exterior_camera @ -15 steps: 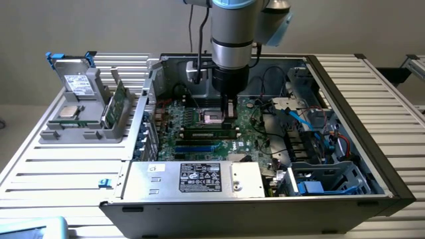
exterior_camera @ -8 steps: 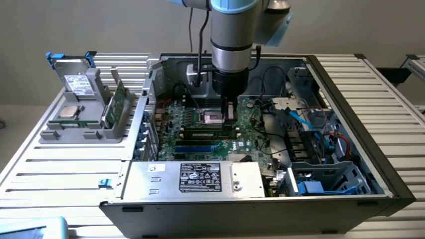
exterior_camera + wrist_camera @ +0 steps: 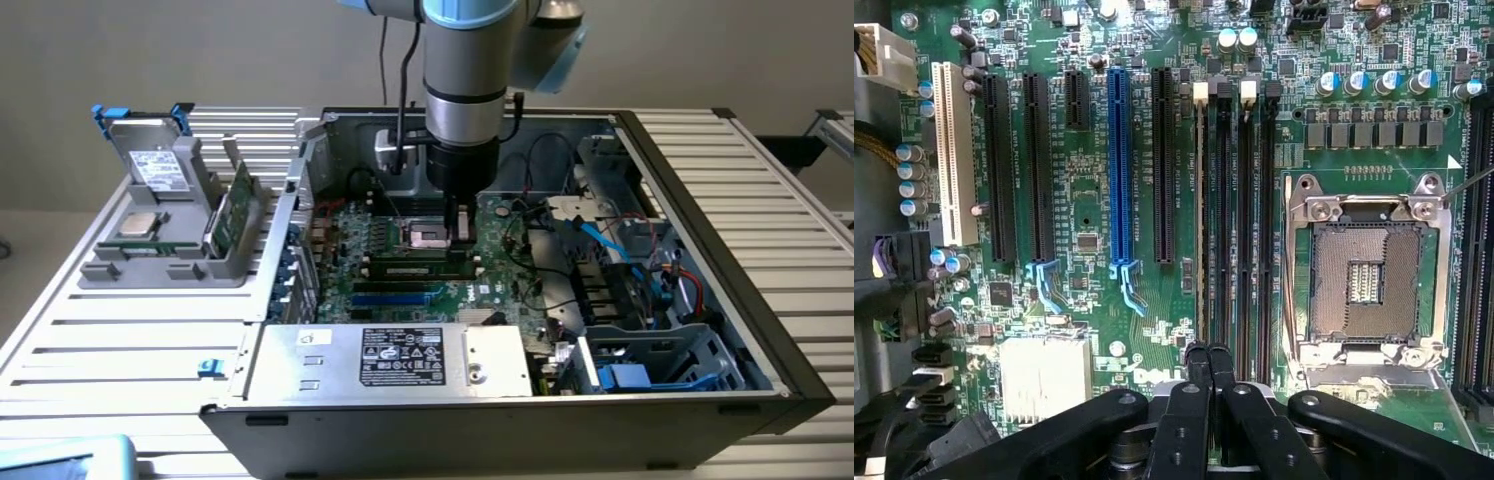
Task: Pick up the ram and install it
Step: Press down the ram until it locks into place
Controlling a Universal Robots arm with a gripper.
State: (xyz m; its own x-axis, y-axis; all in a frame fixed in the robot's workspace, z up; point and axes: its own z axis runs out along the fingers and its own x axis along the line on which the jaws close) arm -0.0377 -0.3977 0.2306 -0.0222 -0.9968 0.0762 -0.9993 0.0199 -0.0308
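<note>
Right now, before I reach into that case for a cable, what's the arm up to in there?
The arm's gripper is down inside the open case, over the motherboard. Its fingers are shut and hold nothing. Their tips sit at one end of the ram, which stands on edge in a black slot near the empty socket. Whether the ram is fully latched cannot be told.
</note>
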